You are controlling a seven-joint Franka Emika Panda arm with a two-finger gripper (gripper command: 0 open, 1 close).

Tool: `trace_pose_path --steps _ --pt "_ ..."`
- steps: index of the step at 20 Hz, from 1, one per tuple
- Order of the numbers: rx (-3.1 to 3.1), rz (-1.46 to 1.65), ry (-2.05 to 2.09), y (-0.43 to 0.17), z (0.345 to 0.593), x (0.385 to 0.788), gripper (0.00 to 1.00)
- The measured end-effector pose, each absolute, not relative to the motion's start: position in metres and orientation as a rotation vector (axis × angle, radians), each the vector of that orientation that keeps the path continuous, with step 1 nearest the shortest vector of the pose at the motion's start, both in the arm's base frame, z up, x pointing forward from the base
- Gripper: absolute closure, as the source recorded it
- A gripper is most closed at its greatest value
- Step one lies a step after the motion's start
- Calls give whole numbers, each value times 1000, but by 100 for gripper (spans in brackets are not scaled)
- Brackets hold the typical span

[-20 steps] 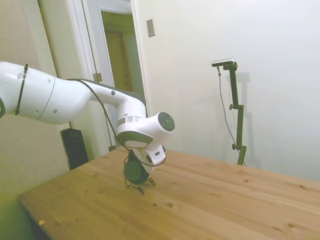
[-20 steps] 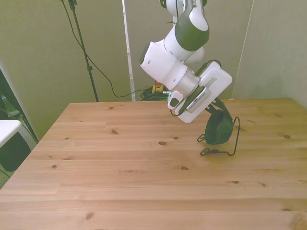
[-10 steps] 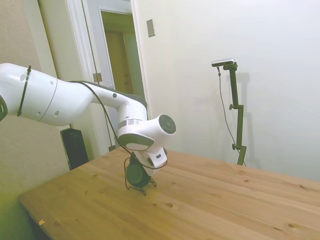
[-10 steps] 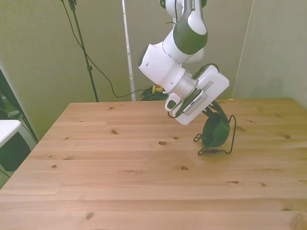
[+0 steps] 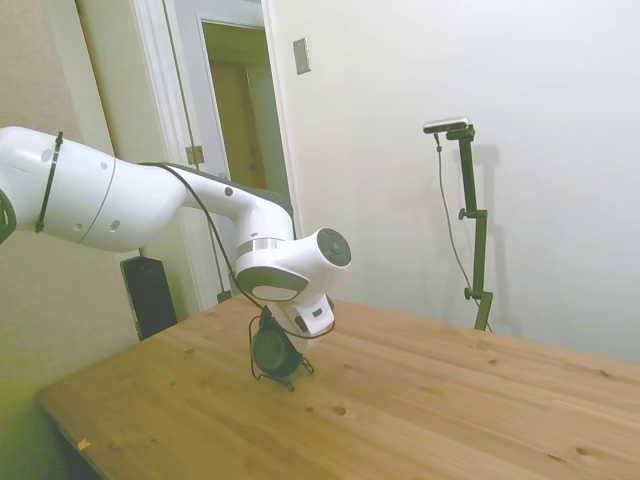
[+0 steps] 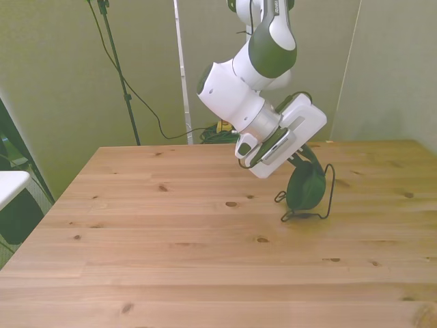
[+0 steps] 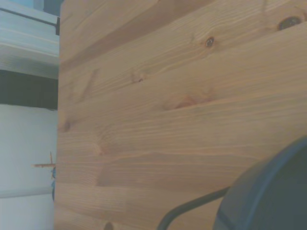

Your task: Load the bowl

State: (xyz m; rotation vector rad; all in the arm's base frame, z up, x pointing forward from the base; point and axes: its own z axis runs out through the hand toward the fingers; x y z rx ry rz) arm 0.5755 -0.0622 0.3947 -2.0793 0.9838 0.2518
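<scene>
Bowl (image 6: 305, 186) sits on edge in the wire rack (image 6: 326, 205) on the table (image 6: 171, 239), gripper (image 6: 300, 162) right at its rim; can't tell if it's gripping. A sideways tug could tip bowl and rack. Versus a second ago, both sit slightly further toward the front view's left.

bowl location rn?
The bowl stands on edge in the wire rack on the table, right of centre in the front view, directly under the tool. In the side view it sits below the wrist.
</scene>
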Motion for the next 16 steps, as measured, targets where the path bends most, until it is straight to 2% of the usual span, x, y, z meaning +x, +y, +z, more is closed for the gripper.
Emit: trace_pose_path --steps 16 --pt "-2104 241 979 -59 402 578 0"
